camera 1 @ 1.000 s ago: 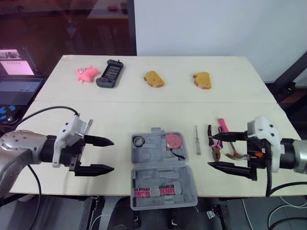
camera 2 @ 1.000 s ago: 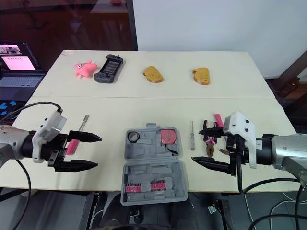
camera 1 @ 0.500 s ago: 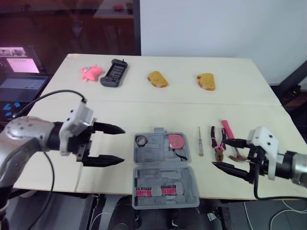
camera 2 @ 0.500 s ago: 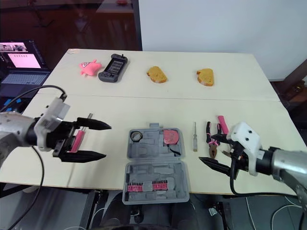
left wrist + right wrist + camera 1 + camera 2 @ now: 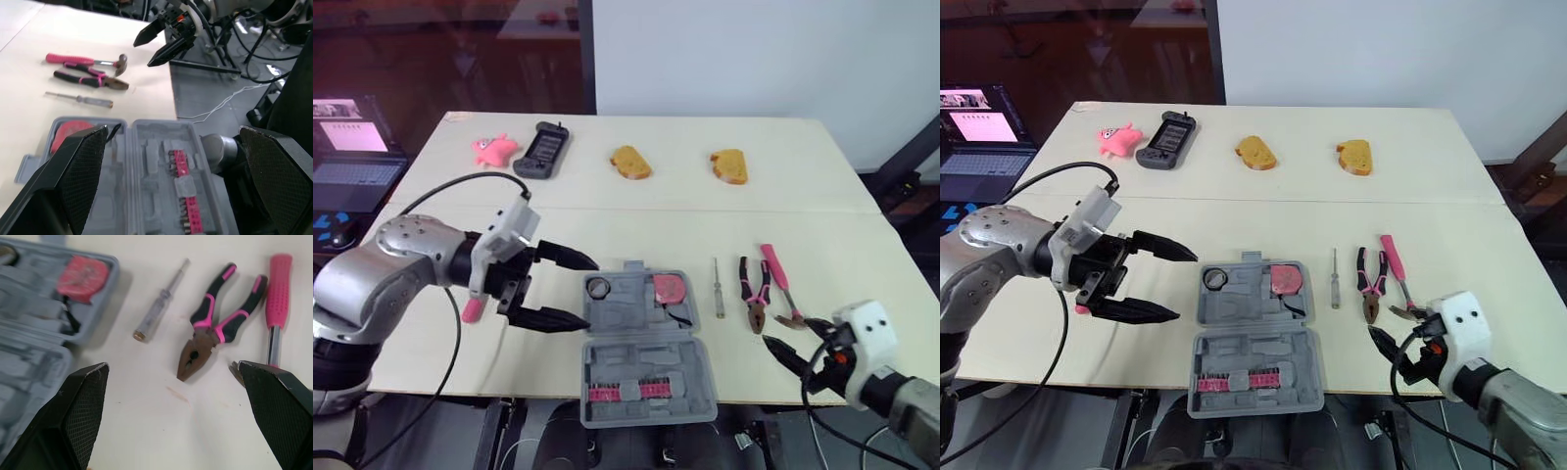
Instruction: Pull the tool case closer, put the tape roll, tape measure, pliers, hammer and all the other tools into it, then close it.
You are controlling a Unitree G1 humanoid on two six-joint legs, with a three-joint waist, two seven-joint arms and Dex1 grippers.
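Left of the tool case (image 5: 646, 364), left tool (image 5: 591, 293) points inward, spread wide; right tool (image 5: 786, 332) gapes beside the hammer (image 5: 773, 276).

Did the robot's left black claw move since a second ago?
Yes. The left gripper moved toward the open grey plastic tool case; it now sits at the case's left edge, and the gap from before has closed.
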